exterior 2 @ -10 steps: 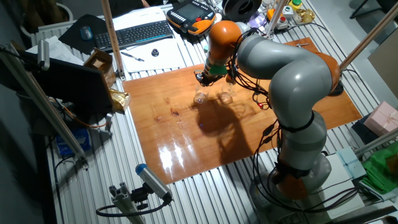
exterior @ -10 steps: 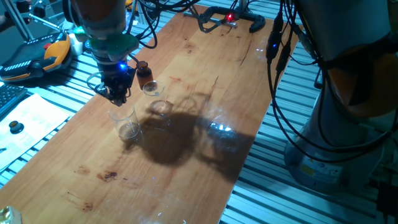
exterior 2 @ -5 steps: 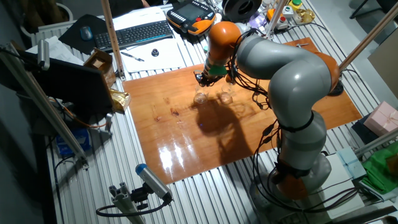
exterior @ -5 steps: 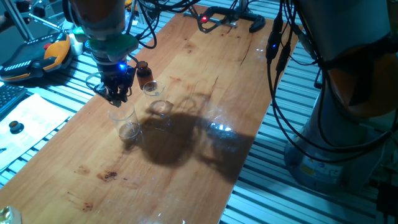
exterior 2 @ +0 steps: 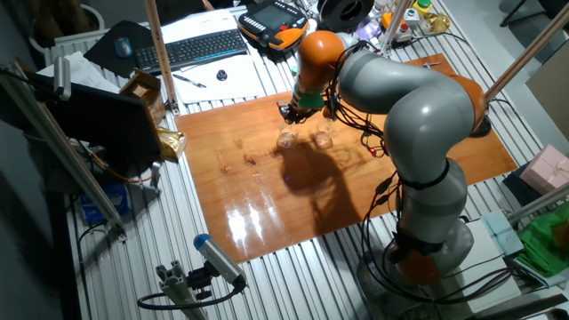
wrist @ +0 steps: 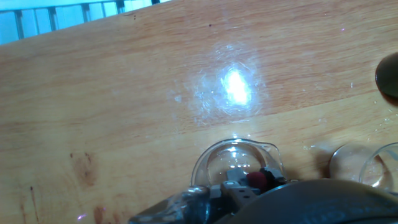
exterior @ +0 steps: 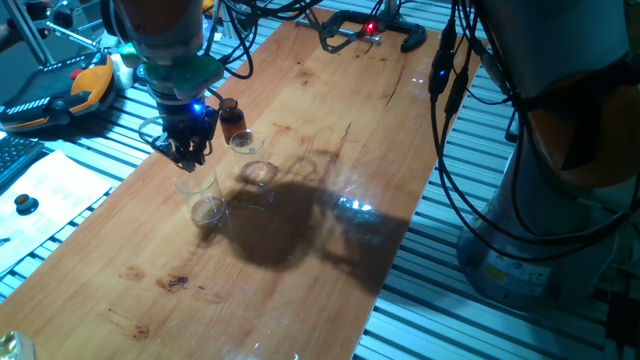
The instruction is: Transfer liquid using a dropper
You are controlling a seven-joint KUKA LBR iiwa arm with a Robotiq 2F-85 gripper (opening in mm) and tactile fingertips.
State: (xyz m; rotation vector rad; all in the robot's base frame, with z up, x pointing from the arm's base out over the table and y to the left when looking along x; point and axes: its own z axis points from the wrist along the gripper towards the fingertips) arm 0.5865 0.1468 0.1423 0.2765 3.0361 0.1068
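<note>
Brownish liquid [exterior: 208, 210] sits as a thin layer in the bottom of the nearer clear beaker [exterior: 200, 196]. Dropper itself too small and dark to make out; judging by the task it is in the hand [exterior: 188, 153], which hangs directly over that beaker's mouth, at its 12 o'clock in the fixed view. Fingers look drawn close together, but whether they pinch the dropper cannot be told. In the hand view the beaker rim [wrist: 236, 163] lies right under the hand, a small red spot at its lower edge.

Second beaker [exterior: 245, 148] stands just at 2 o'clock of the first; amber bottle [exterior: 231, 116] is beside it at 11 o'clock. All on the wooden desk [exterior: 330, 150].

Change over the last second: almost none. The hand holds the same spot above the beaker and the glasses have not shifted. Judged, this is a dwell over the glass, either drawing up or squeezing out liquid; which one cannot be told. Liquid level shows no visible change.
</note>
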